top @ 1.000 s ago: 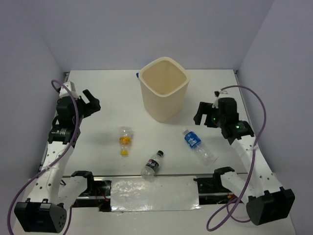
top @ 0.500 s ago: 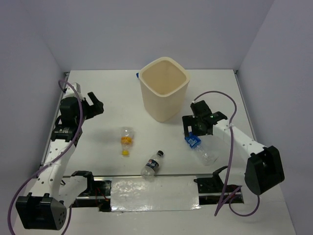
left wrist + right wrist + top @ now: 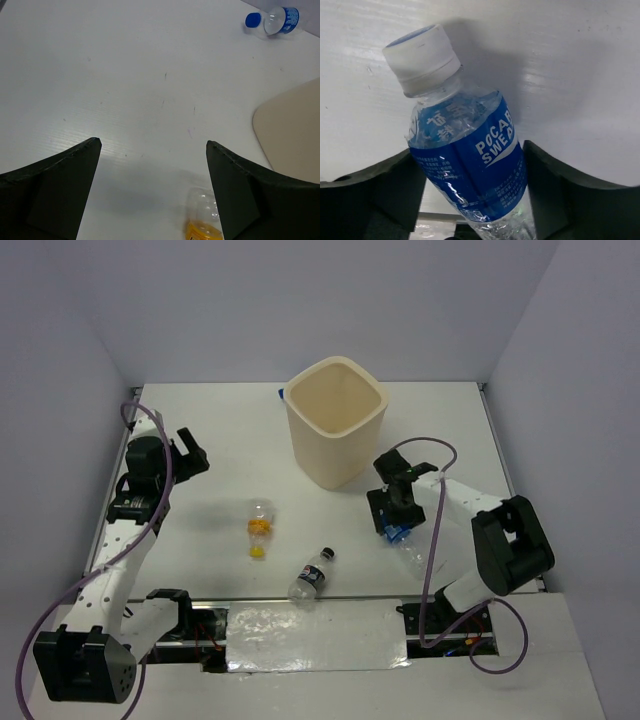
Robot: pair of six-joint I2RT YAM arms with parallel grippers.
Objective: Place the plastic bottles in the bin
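Note:
The cream bin (image 3: 330, 455) stands upright at the back middle. The blue-labelled bottle (image 3: 470, 165) lies on the table right of it, and my right gripper (image 3: 394, 521) is closing on its labelled body, one finger on each side but not yet gripping. An orange-labelled bottle (image 3: 258, 528) and a dark-labelled bottle (image 3: 312, 576) lie in front. My left gripper (image 3: 190, 452) hangs open at the left, with nothing between its fingers; the orange-labelled bottle (image 3: 202, 222) shows under its right finger. Another blue-capped bottle (image 3: 274, 19) lies behind the bin (image 3: 292, 130).
White walls close the table at the back and both sides. A clear plastic strip (image 3: 315, 635) lies along the near edge between the arm bases. The right arm's purple cable (image 3: 435, 500) loops above the table beside the bin.
My right arm has swung left and down over the blue-labelled bottle, and its jaws have narrowed around it. The left arm has shifted only slightly.

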